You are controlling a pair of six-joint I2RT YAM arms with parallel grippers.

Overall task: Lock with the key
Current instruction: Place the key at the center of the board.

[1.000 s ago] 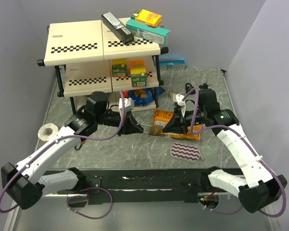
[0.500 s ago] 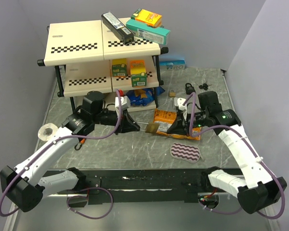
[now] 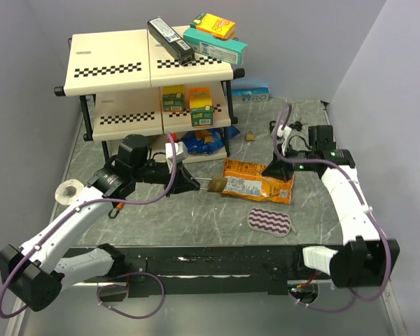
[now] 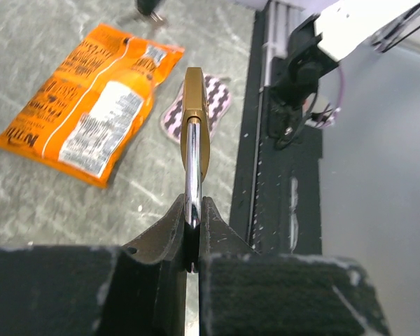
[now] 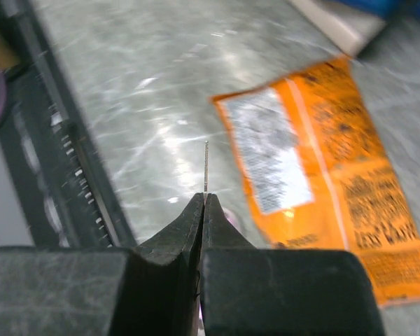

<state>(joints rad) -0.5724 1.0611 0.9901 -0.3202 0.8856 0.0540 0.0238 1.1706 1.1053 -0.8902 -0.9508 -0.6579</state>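
1. PADLOCK ALOFT: The padlock [image 4: 196, 105], a brass body on a bright steel shackle [image 4: 192, 168], is held off the desk [image 3: 161, 217] at centre frame in the overhead view. It sits just left of an orange snack bag [image 3: 257, 180].
2. The left hand [image 4: 192, 210] is clamped on the shackle, one finger pressed on each side of the steel. The brass body juts free beyond the fingertips.
3. A thin metal sliver, seen edge-on and by all appearances the key [image 5: 206, 164], pokes from the tips of the right hand [image 5: 203, 203]. That hand is pinched tight on it, right of centre in the overhead view above the bag's right end, and apart from the padlock.
4. The padlock looks dense and rigid, and its polished shackle is likely slippery. A hold there leaves the keyway end clear, though the body may pivot when pushed.
5. The key looks light, thin and stiff (little metal shows past the tips), so it could twist in the grip. It is best held by its broad head.
6. A striped pad [image 3: 271, 222] lies lower right of the bag, and a checkered shelf [image 3: 112, 66] fills the upper left.
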